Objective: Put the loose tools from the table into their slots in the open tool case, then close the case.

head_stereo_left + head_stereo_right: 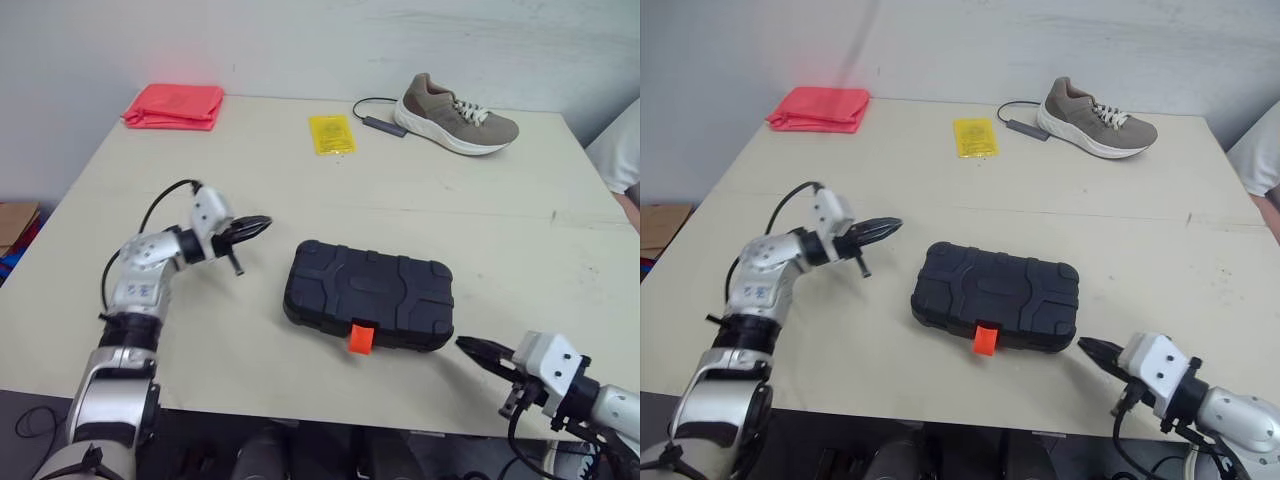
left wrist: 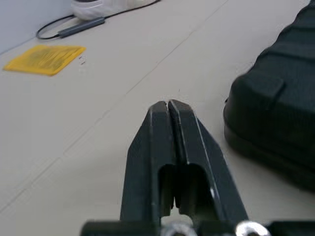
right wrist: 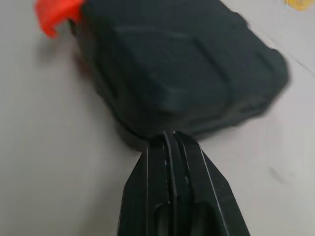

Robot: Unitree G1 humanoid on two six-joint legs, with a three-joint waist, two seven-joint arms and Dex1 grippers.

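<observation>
Surface: pale beige desk [image 1: 400, 200], matte, with a faint seam running across it; plain white wall [image 1: 300, 40] behind. A cardboard box [image 1: 15, 225] stands past the desk's left edge.

Other items, all well beyond both grippers along the far side: red cloth [image 1: 173, 105], yellow packet [image 1: 332, 133], tan shoe [image 1: 456, 115] with a dark cable [image 1: 378, 123] beside it.

Tool case [image 1: 370, 290]: black, lid down, ribbed top facing up. Its long axis runs left to right across the desk, slightly skewed, with the right end a little nearer the robot. The orange latch [image 1: 361, 338] sits on the long side facing the robot. No loose tools are seen on the desk.

Left gripper [image 1: 262, 224]: fingers pressed together, nothing between them. The elbow is bent and the forearm rises from the near-left edge. The gripper is roughly level and points rightward. The case lies just ahead of its tips and slightly to the near side, with a clear gap.

Right gripper [image 1: 463, 344]: fingers also pressed together, nothing held. The forearm is low at the near-right corner, and the tips aim leftward at the case's near-right corner, very near it. Whether they touch cannot be told.
</observation>
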